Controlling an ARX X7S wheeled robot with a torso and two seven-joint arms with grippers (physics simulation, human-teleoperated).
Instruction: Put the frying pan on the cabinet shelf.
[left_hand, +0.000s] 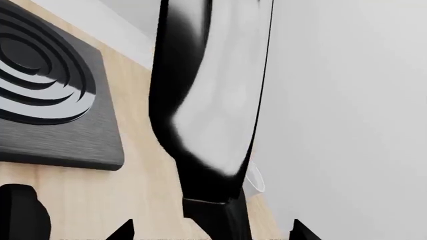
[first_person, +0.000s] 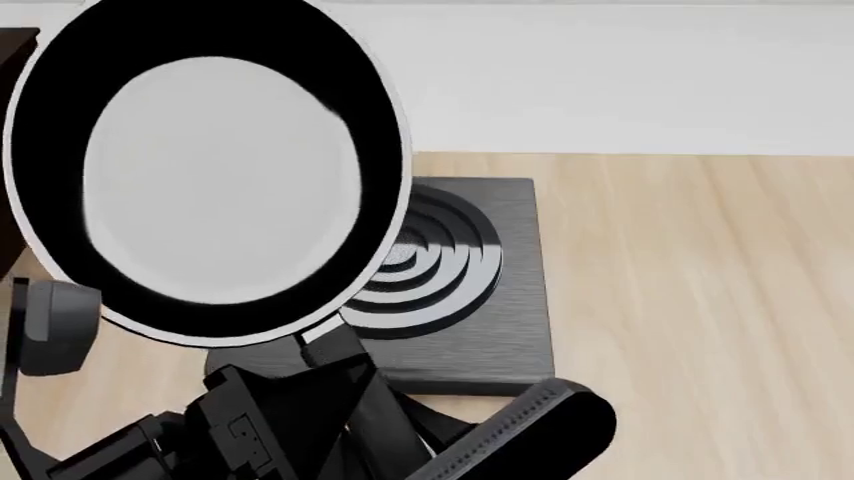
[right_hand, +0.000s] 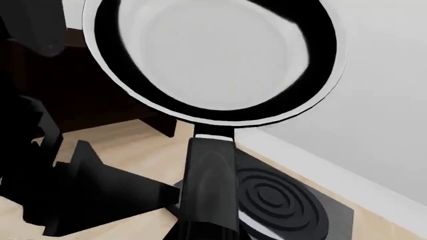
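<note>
The frying pan (first_person: 214, 170) is held in the air, tilted up with its pale-grey inner base facing the head camera. It also shows in the right wrist view (right_hand: 213, 55), and edge-on in the left wrist view (left_hand: 213, 100). Its black handle (right_hand: 210, 185) runs straight into my right gripper (right_hand: 203, 236), whose jaws are hidden below the frame. My left gripper (left_hand: 213, 231) is open, with its tips apart on either side of the handle and not touching it. The dark cabinet (right_hand: 93, 95) stands behind the pan, and only a sliver of it shows in the head view (first_person: 14, 60).
A square black burner plate (first_person: 514, 300) with concentric rings lies on the light wooden counter (first_person: 694, 300) below the pan; it also shows in the left wrist view (left_hand: 60, 115). A white wall (first_person: 601, 80) runs along the back. Both arms crowd the lower left of the head view.
</note>
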